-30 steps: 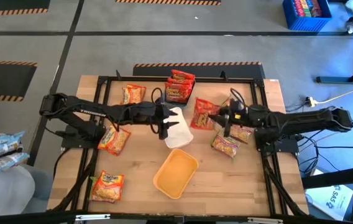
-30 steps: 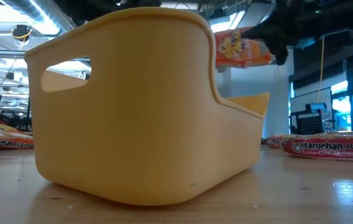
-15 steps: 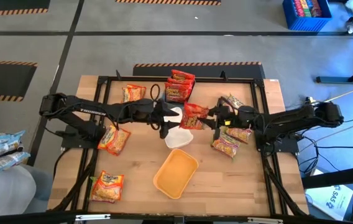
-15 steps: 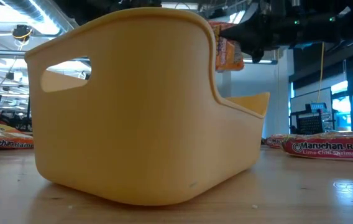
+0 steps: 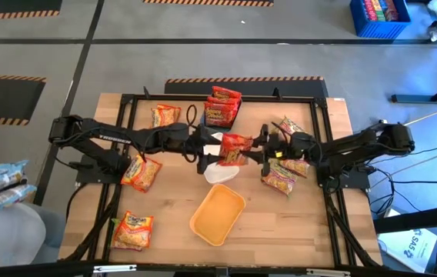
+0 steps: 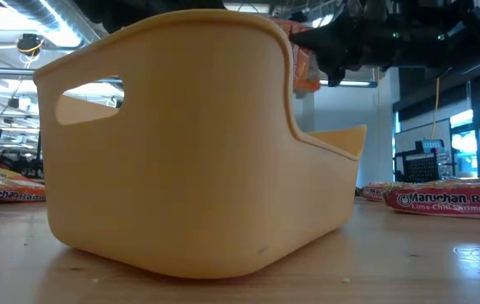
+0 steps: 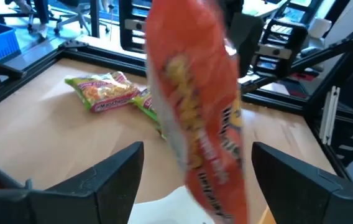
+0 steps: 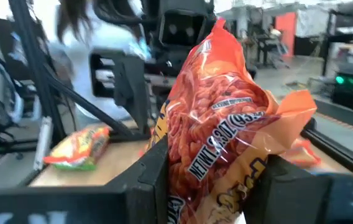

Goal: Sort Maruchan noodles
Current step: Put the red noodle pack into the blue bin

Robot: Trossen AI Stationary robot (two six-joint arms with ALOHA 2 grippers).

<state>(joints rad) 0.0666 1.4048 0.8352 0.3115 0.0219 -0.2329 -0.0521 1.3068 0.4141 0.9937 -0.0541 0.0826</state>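
Low view: the orange-yellow tray (image 6: 198, 143) fills most of the frame and hides the tabletop's middle; only a sliver of the held red packet (image 6: 301, 63) shows past its rim. A packet at the right edge (image 6: 447, 201) reads "Maruchan Ramen", with a smaller "Lime Chili Shrimp" line that is hard to make out.

High view: right gripper (image 5: 258, 149) holds the red packet (image 5: 234, 148) above the white tray (image 5: 220, 171), jaws clamped on its right end. Right wrist view: packet upright between the jaws, "NET WT 3 OZ" legible.

Left gripper (image 5: 203, 146) sits just beside the packet, jaws spread wide, holding nothing. Left wrist view: packet blurred, print unreadable.

Other packets lie scattered on the tabletop (image 5: 295, 223).
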